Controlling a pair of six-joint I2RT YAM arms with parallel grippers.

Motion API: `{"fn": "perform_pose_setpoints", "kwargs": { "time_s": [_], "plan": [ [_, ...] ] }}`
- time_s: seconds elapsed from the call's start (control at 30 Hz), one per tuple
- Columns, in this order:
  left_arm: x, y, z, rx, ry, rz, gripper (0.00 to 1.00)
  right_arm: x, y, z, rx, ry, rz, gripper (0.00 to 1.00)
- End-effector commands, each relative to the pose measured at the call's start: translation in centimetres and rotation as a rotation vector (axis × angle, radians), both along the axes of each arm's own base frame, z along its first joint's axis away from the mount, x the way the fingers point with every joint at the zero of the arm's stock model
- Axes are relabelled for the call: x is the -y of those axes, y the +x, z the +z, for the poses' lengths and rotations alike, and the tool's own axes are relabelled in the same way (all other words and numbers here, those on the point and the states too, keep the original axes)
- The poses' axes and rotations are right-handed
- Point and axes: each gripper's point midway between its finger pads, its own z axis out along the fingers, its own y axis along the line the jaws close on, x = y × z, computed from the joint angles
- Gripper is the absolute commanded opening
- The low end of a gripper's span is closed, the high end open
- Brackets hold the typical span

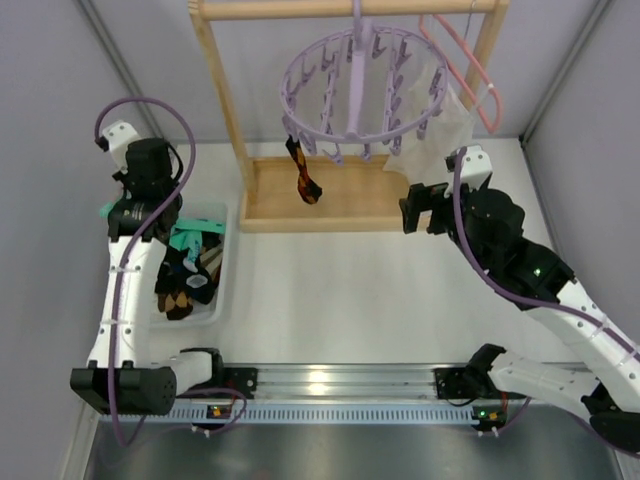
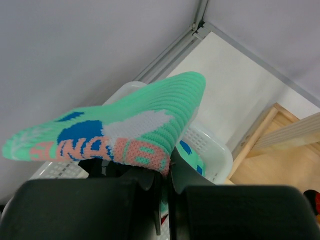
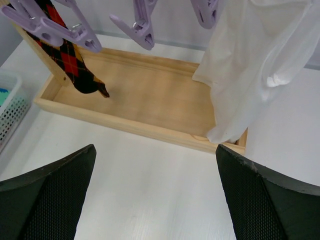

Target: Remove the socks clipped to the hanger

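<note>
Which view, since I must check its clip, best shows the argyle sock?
Right wrist: the sock hangs close, under a clip. Top external shows it whole but small. Left wrist: maybe a sliver at the edge.

The right hand (image 3: 155, 150) is spread wide, its two black fingers (image 3: 50, 195) at the lower corners above the white desk (image 3: 160, 195). Beyond lies the shallow wooden tray (image 3: 150, 85). At upper left a red-and-black argyle sock (image 3: 70, 62) hangs from a lavender clip (image 3: 50, 27), its toe over the tray. More lavender clips (image 3: 140, 30) dangle along the top. A white translucent bag (image 3: 250, 65) hangs down to the tray's near right corner. A white basket (image 3: 12, 107) shows at the left edge.
</note>
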Motion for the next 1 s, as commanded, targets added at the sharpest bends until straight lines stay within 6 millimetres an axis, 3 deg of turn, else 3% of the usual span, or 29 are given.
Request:
{"fn": "perform_pose_setpoints", "kwargs": {
  "time_s": [0.0, 0.1, 0.13, 0.27, 0.3, 0.4, 0.57, 0.73, 0.8, 0.83, 0.9, 0.97],
  "plan": [
    [-0.1, 0.7, 0.0, -0.014, -0.041, -0.06, 0.04, 0.7, -0.1, 1.9, 0.059, 0.063, -0.008, 1.0],
    [-0.7, 1.8, -4.2, -0.094, -0.112, -0.047, 0.03, 0.4, -0.1, 1.7, 0.062, 0.075, 0.011, 0.99],
    [0.2, 2.7, -6.4, -0.129, -0.184, -0.1, 0.02, 0.3, -0.1, 1.6, 0.061, 0.08, 0.015, 0.99],
    [-0.3, 3.3, -14.7, -0.239, -0.428, -0.068, 0.0, -0.1, 0.0, 0.6, 0.056, 0.088, 0.029, 0.99],
    [-0.1, 2.8, -17.0, -0.269, -0.483, -0.032, 0.0, -0.2, 0.0, 0.5, 0.054, 0.091, 0.033, 0.99],
    [-0.7, 2.1, -20.9, -0.304, -0.531, 0.063, 0.0, -0.7, -0.2, 0.0, 0.047, 0.097, 0.058, 0.99],
    [-3.2, 0.0, -23.1, -0.299, -0.477, 0.269, 0.06, -0.6, -0.4, -1.0, 0.041, 0.093, 0.061, 0.99],
    [-3.7, -0.5, -23.9, -0.314, -0.461, 0.307, 0.15, -0.5, -0.5, -1.4, 0.039, 0.09, 0.064, 0.99],
    [-3.5, -0.1, -22.7, -0.288, -0.459, 0.277, 0.19, -0.4, -0.5, -1.4, 0.038, 0.087, 0.063, 1.0],
    [-3.5, -0.1, -22.1, -0.279, -0.453, 0.268, 0.26, -0.4, -0.6, -1.2, 0.041, 0.091, 0.062, 0.99],
    [-3.6, 0.3, -20.0, -0.239, -0.433, 0.231, 0.34, -0.4, -0.6, -1.2, 0.039, 0.093, 0.063, 0.99],
    [-3.5, 0.7, -16.9, -0.174, -0.405, 0.179, 0.5, -0.5, -0.5, -0.9, 0.039, 0.101, 0.062, 0.99]
  ]
}}
